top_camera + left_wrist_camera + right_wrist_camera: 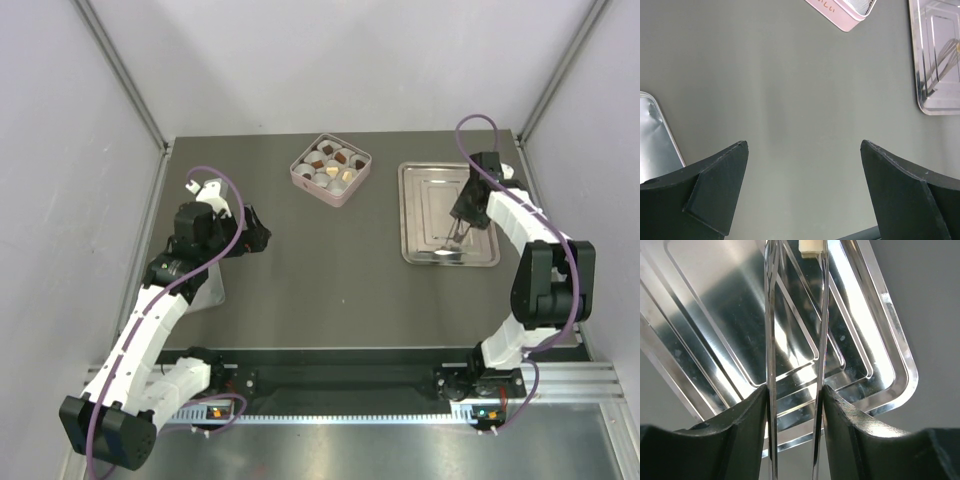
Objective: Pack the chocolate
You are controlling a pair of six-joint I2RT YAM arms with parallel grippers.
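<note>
Several pieces of chocolate, dark brown and tan, sit in white paper cups inside the pink square box at the table's far middle. My right gripper is shut on metal tongs, which reach out over the steel tray. A small cream piece lies between the tong tips. My left gripper stands open above bare table at the left, with nothing between its fingers.
A silver lid lies under the left arm near the left edge. In the left wrist view the pink box's corner and the steel tray show far ahead. White walls enclose the table.
</note>
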